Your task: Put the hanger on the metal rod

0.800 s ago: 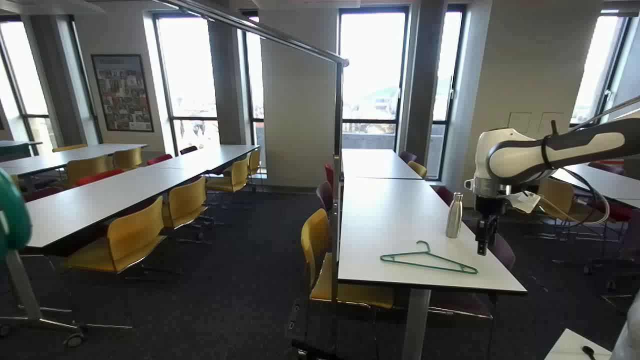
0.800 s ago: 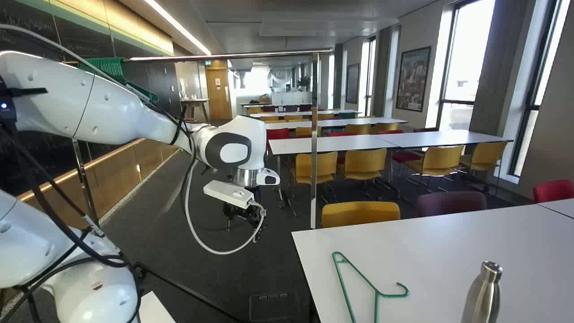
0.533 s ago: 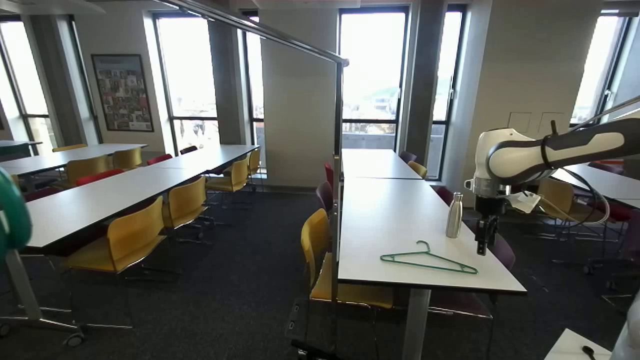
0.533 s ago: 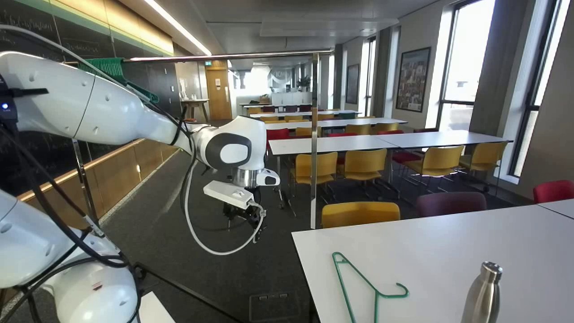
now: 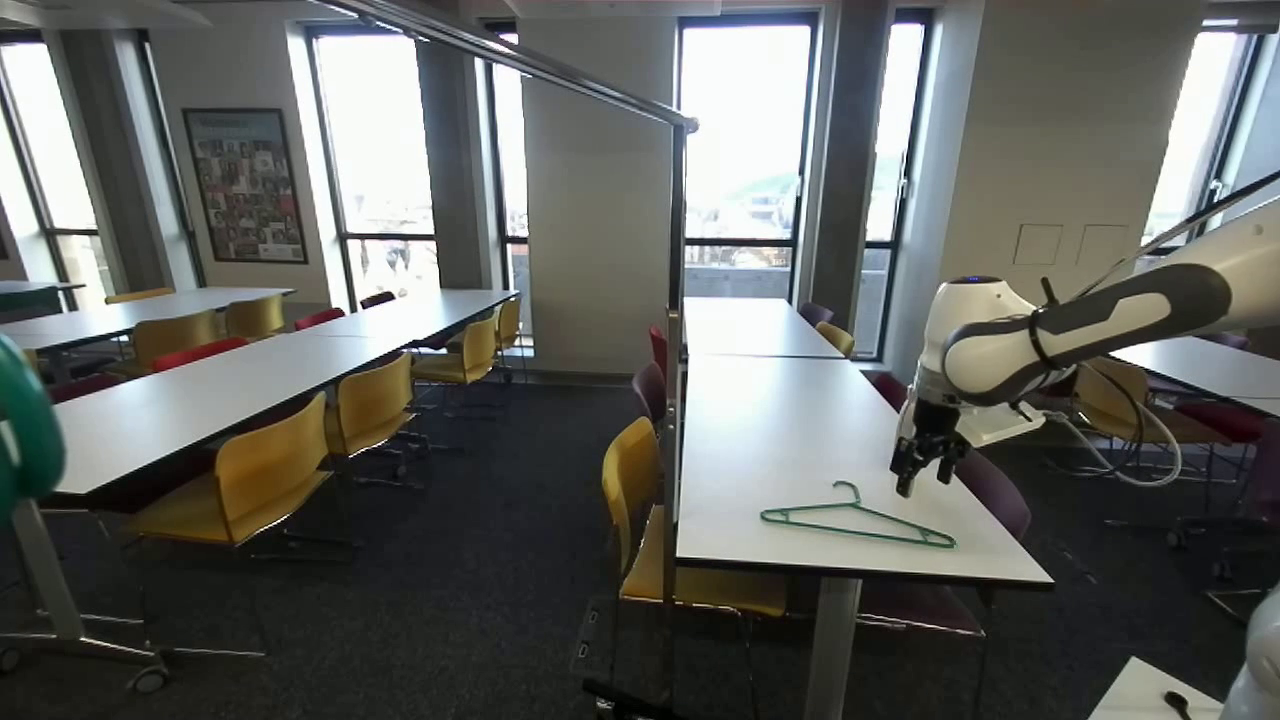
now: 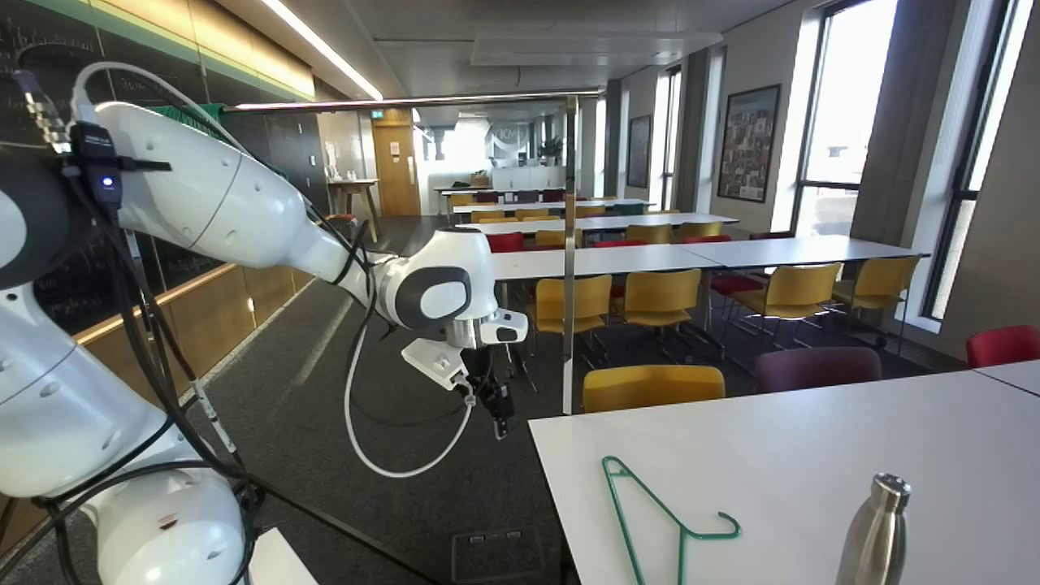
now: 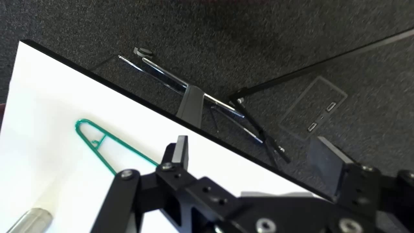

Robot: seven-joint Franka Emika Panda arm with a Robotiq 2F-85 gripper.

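Note:
The green hanger lies flat on the white table near its end; it shows in both exterior views [image 5: 857,505] [image 6: 683,532]. In the wrist view the hanger [image 7: 127,145] is left of the jaws, partly hidden behind a finger. The metal rod is the high silver bar in both exterior views [image 5: 540,68] [image 6: 455,100], out of the wrist view. My gripper is open and empty [image 7: 255,145], its fingers wide apart. It also shows in both exterior views [image 5: 925,483] [image 6: 501,429], pointing down, above and apart from the hanger.
A silver bottle [image 6: 876,532] stands on the table [image 6: 812,431] near the hanger. An upright post [image 5: 677,300] carries the rod beside the table. Several green hangers [image 6: 213,114] hang on the rod, partly behind my arm. Yellow and purple chairs flank the table.
My arm has moved toward the hanger and the gripper has tilted and turned, so two separate fingers now show in an exterior view. The hanger and bottle have not moved.

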